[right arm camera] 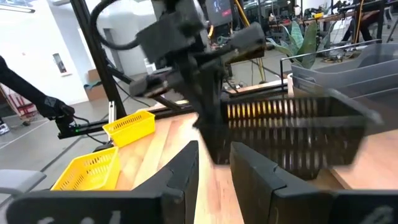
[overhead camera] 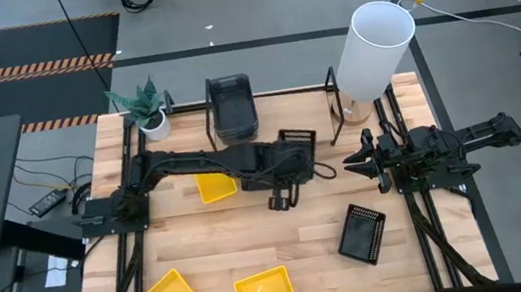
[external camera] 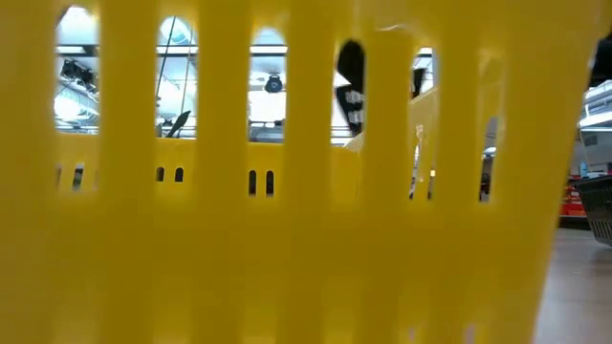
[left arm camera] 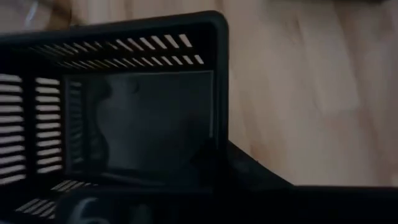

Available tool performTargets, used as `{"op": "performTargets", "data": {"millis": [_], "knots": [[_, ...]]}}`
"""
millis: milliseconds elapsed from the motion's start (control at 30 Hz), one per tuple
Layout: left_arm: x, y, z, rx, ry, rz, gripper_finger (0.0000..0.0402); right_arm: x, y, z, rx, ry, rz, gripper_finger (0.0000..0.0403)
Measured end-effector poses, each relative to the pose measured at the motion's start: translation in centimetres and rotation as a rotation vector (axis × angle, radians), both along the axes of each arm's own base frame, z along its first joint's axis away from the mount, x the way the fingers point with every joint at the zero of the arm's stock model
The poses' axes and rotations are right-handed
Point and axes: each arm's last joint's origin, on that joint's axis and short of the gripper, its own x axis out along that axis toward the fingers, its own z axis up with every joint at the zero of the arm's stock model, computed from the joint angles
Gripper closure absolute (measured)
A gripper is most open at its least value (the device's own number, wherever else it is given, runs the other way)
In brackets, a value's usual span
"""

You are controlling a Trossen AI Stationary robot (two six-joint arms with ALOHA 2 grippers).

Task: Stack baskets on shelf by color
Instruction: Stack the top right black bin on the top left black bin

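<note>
The left end effector [overhead camera: 289, 167] is clamped on the rim of a small black slotted plastic basket [overhead camera: 298, 147] in the middle of the wooden table [overhead camera: 293, 242]. The black metal tube shelf [overhead camera: 269, 94] lies just beyond it, at the far side, with a dark grey basket [overhead camera: 232, 107] already there. The right end effector [overhead camera: 361, 160] waits nearby, partly apart and empty.

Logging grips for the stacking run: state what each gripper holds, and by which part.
The left gripper is shut on the rim of a black perforated basket, at one end wall. The right gripper holds nothing.
</note>
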Motion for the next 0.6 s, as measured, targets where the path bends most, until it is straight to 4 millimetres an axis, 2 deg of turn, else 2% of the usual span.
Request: {"op": "performTargets", "data": {"millis": [167, 400, 600], "knots": [[-2.6, -0.2, -1.3, 0.047, 0.088, 0.073, 0.0394, 0.0, 0.0, 0.0, 0.000, 0.000, 0.000, 0.0305], [-6.3, 0.2, -3.7, 0.176, 0.076, 0.160, 0.0394, 0.0, 0.0, 0.0, 0.000, 0.000, 0.000, 0.0305], [-7.7, 0.2, -6.3, 0.180, 0.051, 0.186, 0.0394, 0.0, 0.0, 0.0, 0.000, 0.000, 0.000, 0.0305]]}}
